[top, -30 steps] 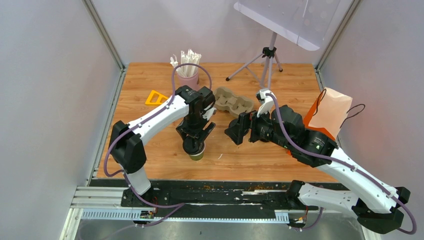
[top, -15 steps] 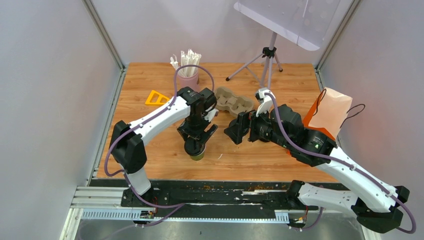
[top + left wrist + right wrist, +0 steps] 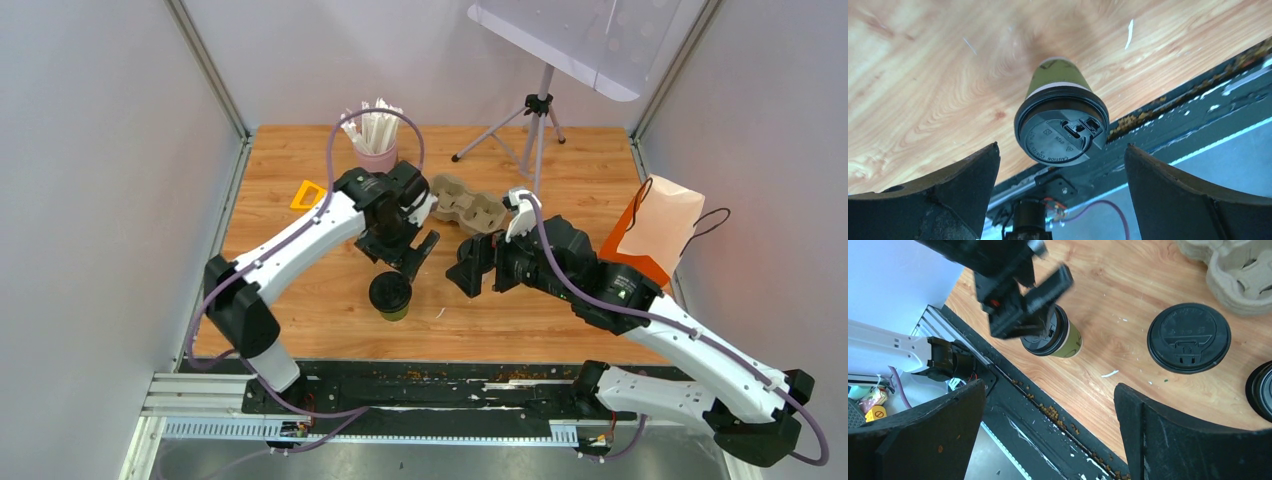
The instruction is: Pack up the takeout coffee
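Left gripper (image 3: 405,258) is held with its jaws spread wide, above and just behind the olive-green cup (image 3: 390,297), which is not touched. Upright and lidded in black, the cup is set near the near edge of the table (image 3: 290,300), close to the black rail (image 3: 450,378); open wood is left on either side of it. Right gripper (image 3: 470,268) is likewise spread, gripping nothing, to the right of the cup. A black lid (image 3: 1189,337) and part of a second lid (image 3: 1260,390) are shown by the right wrist view; whether cups stand beneath them cannot be told. Beyond, a cardboard carrier (image 3: 465,205) is laid flat, white sticks (image 3: 375,118) are held in a pink cup (image 3: 376,155), and a paper bag (image 3: 660,225) is stood at the right edge.
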Action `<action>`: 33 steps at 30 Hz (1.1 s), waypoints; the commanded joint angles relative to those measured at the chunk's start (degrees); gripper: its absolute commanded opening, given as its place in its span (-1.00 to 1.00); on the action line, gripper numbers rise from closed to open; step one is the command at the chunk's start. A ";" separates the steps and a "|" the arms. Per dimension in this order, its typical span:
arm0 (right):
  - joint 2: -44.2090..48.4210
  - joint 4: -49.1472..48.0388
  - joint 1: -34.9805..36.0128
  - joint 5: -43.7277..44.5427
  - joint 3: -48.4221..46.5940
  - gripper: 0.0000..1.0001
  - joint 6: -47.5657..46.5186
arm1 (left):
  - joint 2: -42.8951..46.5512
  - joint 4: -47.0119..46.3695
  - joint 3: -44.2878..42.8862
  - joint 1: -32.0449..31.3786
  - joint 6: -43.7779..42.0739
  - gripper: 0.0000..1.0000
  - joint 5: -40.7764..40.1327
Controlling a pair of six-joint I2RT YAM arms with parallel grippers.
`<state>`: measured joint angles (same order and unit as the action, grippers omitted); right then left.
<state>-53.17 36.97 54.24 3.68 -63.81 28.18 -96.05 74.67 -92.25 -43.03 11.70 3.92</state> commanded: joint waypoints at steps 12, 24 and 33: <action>-10.17 -10.18 0.04 -9.72 1.59 0.76 3.92 | 33.44 -27.83 24.59 19.15 10.02 0.78 10.53; -26.39 -12.35 0.08 -11.89 -2.99 -0.11 0.64 | 39.91 -34.15 41.92 25.13 10.15 0.28 16.33; -33.93 -9.97 -0.18 -13.26 -8.45 -0.17 -0.74 | 40.37 -42.08 48.65 25.45 12.49 0.23 19.68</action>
<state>-84.71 27.18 54.24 -8.10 -67.26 29.19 -56.93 39.38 -44.95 -17.96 22.70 20.71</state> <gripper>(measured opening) 0.412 0.611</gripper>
